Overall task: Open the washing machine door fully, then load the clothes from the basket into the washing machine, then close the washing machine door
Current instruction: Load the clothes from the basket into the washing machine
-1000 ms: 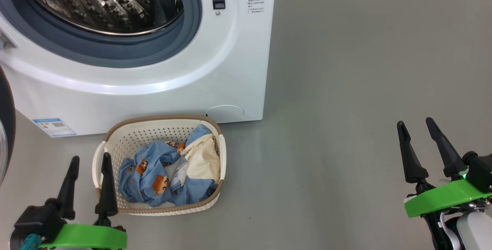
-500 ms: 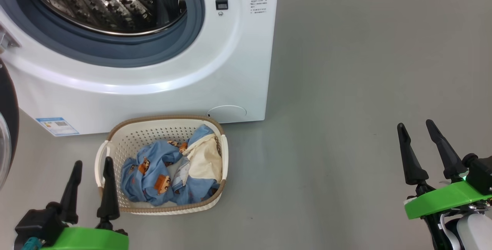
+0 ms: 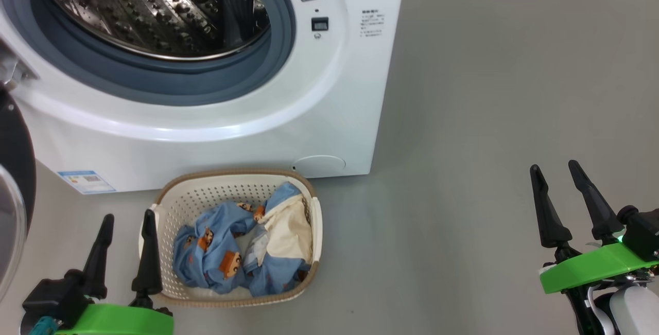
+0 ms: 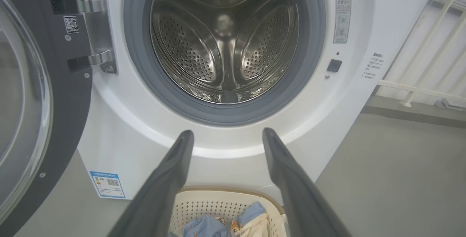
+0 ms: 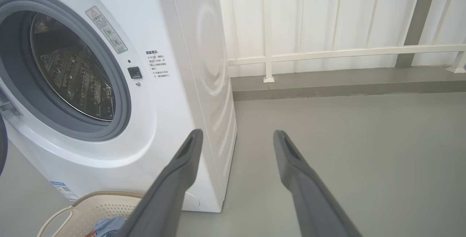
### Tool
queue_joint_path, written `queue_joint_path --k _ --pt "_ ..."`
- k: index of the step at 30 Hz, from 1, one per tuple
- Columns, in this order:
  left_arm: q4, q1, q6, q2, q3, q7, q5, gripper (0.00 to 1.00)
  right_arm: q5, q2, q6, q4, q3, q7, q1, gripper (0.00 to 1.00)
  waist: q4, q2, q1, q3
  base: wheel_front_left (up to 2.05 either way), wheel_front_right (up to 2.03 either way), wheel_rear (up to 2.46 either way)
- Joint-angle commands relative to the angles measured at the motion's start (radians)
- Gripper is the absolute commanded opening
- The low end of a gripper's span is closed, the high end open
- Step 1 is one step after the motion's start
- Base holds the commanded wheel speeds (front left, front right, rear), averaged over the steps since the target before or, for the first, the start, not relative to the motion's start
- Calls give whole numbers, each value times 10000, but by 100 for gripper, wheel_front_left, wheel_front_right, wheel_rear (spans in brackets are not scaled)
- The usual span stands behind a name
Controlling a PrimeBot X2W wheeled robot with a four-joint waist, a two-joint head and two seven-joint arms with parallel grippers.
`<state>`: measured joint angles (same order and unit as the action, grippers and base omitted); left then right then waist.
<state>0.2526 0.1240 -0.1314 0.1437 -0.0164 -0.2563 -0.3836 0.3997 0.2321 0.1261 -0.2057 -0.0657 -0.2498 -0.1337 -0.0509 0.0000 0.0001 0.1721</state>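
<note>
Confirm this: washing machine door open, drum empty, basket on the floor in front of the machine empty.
Not quite: the basket is not empty; the head view shows the clothes in it. The door is open and the drum empty.

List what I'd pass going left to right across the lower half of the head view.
washing machine door, swung open → left gripper, open → basket holding the clothes → floor → right gripper, open
</note>
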Motion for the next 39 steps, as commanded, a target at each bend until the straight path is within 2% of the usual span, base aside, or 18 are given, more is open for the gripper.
queue_joint_path --k 1,17,25,34,39 --pt "-288 189 8 207 276 -55 101 100 -103 164 46 252 -177 -120 -39 100 1 0 -1 37 82 -82 0" --pt "44 373 8 76 401 -55 481 100 -97 109 46 262 -151 -120 -136 100 -40 0 -1 240 18 -18 0" --pt "557 537 8 -182 404 -55 476 100 -109 11 46 322 -190 -120 -305 100 -4 0 -1 596 0 0 0" --pt "2162 1461 8 -153 -591 -55 -580 100 -78 -107 46 543 -225 -120 -878 100 -88 0 -1 1635 0 0 0" --pt "3073 2119 8 3 -1223 -55 -787 100 -79 -192 46 649 -245 -120 -1258 100 -230 0 -1 2289 0 0 0"
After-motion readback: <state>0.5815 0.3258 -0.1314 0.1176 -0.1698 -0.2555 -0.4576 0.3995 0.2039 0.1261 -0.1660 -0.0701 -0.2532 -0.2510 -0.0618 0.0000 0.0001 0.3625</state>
